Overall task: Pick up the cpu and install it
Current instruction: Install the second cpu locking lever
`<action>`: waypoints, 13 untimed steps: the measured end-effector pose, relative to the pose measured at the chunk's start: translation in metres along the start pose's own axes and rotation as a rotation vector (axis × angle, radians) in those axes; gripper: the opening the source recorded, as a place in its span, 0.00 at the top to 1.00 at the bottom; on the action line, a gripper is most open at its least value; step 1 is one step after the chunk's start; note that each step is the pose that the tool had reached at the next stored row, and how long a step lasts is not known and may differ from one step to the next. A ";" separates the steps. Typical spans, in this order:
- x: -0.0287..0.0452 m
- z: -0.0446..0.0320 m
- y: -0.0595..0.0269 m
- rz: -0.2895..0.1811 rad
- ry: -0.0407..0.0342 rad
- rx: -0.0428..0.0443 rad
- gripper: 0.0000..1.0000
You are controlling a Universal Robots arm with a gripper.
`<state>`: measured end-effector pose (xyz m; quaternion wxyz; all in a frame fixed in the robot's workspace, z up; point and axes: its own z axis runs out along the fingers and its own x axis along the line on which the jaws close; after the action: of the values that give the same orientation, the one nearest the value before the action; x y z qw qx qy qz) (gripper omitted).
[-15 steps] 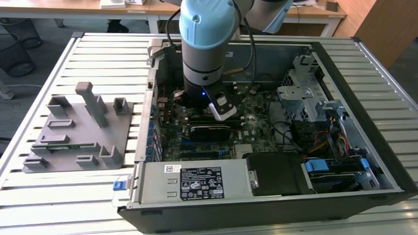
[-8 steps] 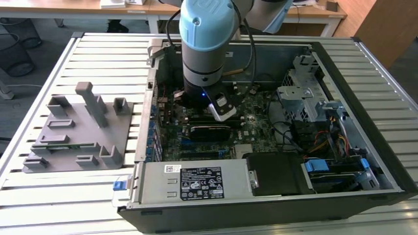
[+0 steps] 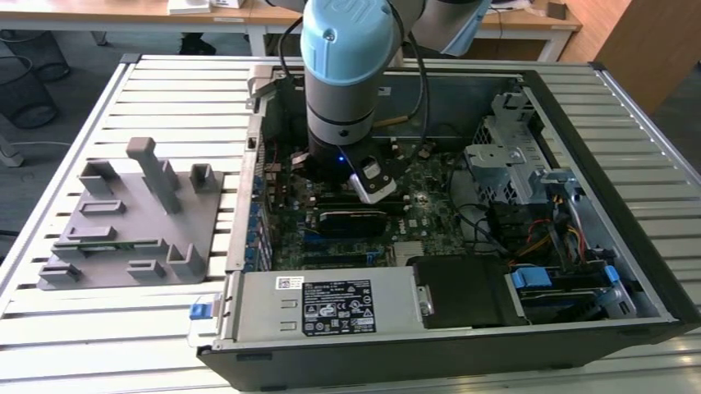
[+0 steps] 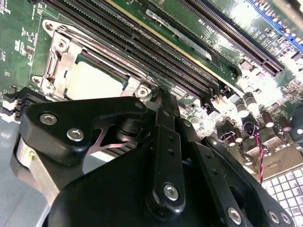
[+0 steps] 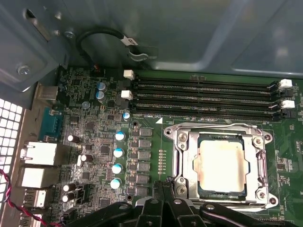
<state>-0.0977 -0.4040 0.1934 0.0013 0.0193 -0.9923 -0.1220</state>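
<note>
One cpu [image 5: 221, 165] seated in socket frame [image 5: 182, 163]; pincer [image 5: 165, 189] closed beside it.

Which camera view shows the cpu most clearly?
The first wrist view: the cpu lies whole in its metal socket frame. The second wrist view shows it partly behind the gripper; the exterior view has the arm above that area.

Slatted table [image 3: 153, 328] carries fixture plate [image 3: 126, 226] and computer case [image 3: 460, 328].

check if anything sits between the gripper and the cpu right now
Nothing visible does. In both wrist views the cpu lies in its socket on the motherboard with its pale top uncovered, and the gripper hangs right at the socket frame's edge, overlapping it in view.
</note>
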 end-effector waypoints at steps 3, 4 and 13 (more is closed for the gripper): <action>0.0000 -0.0001 0.0000 0.000 0.0003 0.0024 0.89; 0.0000 0.0000 0.0000 0.000 0.0002 0.0026 0.89; 0.0001 0.0001 -0.0016 0.000 0.0002 0.0031 0.89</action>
<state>-0.0977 -0.4055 0.1929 0.0014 0.0193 -0.9925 -0.1205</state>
